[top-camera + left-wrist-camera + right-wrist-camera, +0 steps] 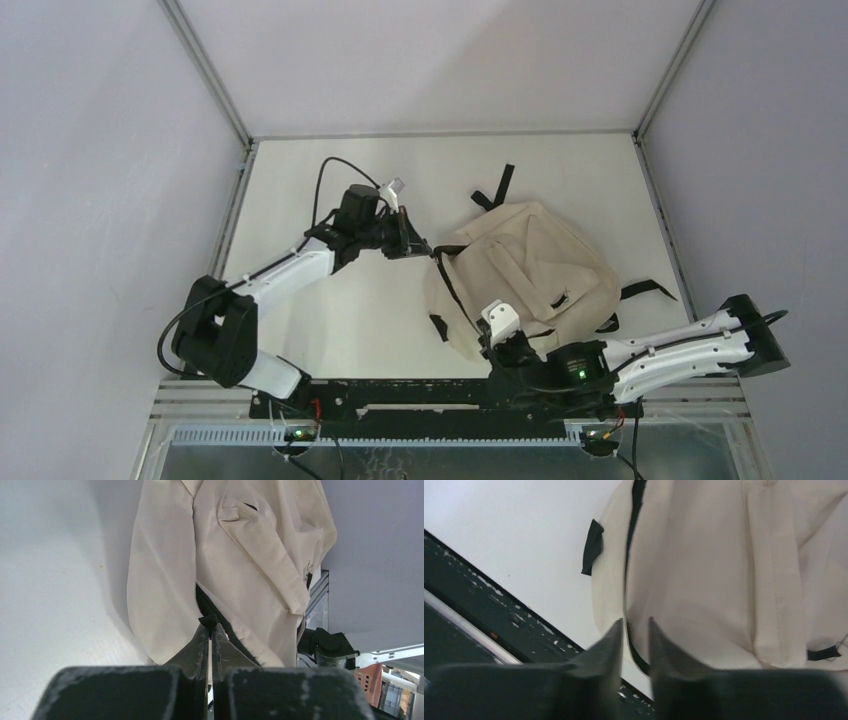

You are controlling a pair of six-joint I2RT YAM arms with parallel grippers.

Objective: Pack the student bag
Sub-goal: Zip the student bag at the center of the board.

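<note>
The student bag [540, 260] is a cream fabric backpack with black straps, lying flat right of the table's middle. My left gripper [424, 250] is at the bag's left edge, shut on a small black pull [208, 620] at the end of the bag's black zipper line. The cream fabric [250, 555] stretches away beyond those fingers. My right gripper [489, 344] is low at the bag's near edge. Its fingers [610, 645] stand a narrow gap apart, with the bag's black zipper line [636, 655] showing in the gap and the bag's cream body [704, 570] ahead. Nothing shows as held there.
Black straps trail from the bag at the far side [503, 185] and at the right [645, 290]. A short black tab [592, 547] sticks out of the bag's near-left edge. The dark rail [400, 388] of the table's near edge runs just behind the right gripper. Grey walls enclose the table.
</note>
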